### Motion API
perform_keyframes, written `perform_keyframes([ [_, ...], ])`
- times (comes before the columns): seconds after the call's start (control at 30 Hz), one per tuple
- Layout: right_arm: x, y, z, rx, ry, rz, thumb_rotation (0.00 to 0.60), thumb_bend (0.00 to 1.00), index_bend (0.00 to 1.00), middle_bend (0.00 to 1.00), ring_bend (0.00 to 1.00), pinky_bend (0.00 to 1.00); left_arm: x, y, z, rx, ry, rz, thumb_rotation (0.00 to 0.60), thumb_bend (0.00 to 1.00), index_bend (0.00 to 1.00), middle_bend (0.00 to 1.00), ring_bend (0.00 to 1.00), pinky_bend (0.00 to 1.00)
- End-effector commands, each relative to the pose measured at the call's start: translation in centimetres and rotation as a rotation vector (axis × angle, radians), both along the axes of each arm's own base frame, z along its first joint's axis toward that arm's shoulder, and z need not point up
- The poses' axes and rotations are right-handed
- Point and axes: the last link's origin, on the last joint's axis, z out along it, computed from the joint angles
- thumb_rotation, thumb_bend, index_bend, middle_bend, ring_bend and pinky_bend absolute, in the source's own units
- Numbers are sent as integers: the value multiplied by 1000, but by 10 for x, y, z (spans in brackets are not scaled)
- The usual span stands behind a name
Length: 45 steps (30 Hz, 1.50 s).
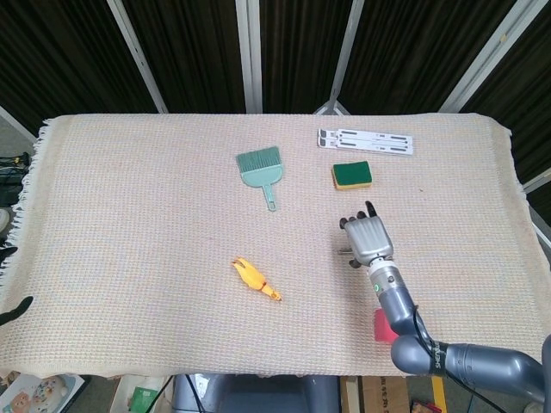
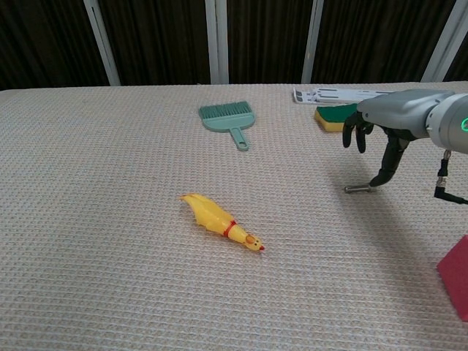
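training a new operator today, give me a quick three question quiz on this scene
1. True or false: the right hand is above the bolt, one fingertip down at its end.
2. Which thing lies nearest the yellow chicken toy? A) sponge B) brush C) white stand
3. Fill in: the red block lies on the ___ cloth.

Key:
1. True. The thumb tip is at the bolt's right end; the other fingers are curled above it.
2. B. The brush lies behind the toy, the sponge and stand far to the right.
3. Beige. The woven cloth covers the whole table.
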Motion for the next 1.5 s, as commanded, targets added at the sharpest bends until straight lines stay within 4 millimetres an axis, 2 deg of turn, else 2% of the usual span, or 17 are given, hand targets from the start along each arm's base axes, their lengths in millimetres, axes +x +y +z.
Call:
perform_keyframes([
  [0.03,-1,-1,-6,7,21,-6,600,75,349,429,264,0,0,0,0,1,1,0,600,263,216,20,0,0],
  [0.33,-9,-5,-21,12,32,-30,600,76,415,466,288,0,0,0,0,13,3,8,600,264,215,22,0,0],
  [0.6,-4,-8,-28,-18,53,9,600,74,565,496,332,12,0,3,-3,0,7,17,600,264,215,23,0,0],
  [0.83,3,-7,-31,-38,62,33,600,74,565,514,354,17,0,3,-4,-5,5,16,600,264,215,24,0,0],
  [1.13,3,-5,-38,-33,81,22,600,73,565,380,252,17,1,3,-4,-9,4,17,600,264,215,25,0,0],
  [1.5,1,-8,-46,-30,85,22,600,137,565,373,250,26,1,2,-4,-6,5,17,600,264,215,26,0,0],
])
